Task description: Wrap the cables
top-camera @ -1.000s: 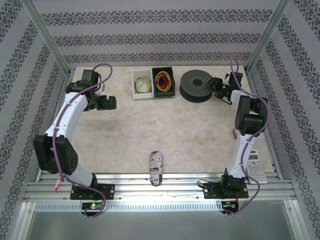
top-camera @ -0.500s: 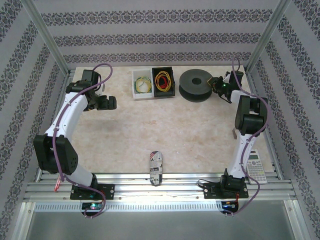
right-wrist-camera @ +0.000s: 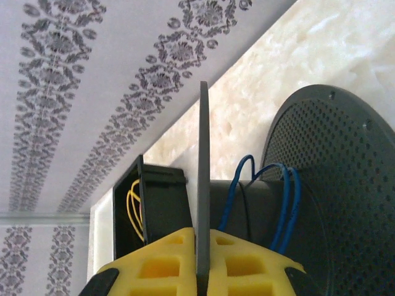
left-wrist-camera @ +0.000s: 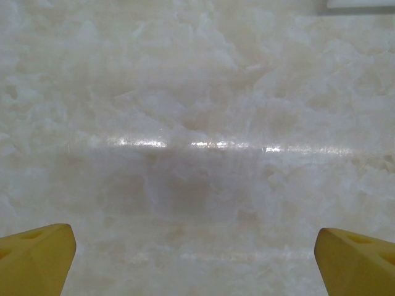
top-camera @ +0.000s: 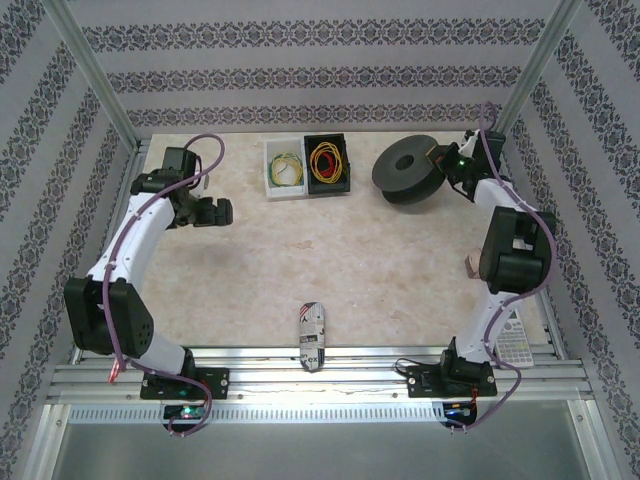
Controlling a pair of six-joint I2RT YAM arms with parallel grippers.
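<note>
Grips the dark spool by one thin flange in the right gripper, fingers closed on it, far right, apparently tilted and raised. Holds the left gripper wide open over bare table, left. Shows yellow cables coiled in the black bin, far centre. Advisable: seat spool steadily, hub exposed, before fetching a cable end.

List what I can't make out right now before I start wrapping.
- Cables, top view: too small to count or find ends.
- Cables, right wrist view: black bin wall and spool flange hide all but some yellow loops.
- Blue wire ends, right wrist view: hidden behind the hub and right gripper.
- Calculator, top view: partly behind the right arm.
</note>
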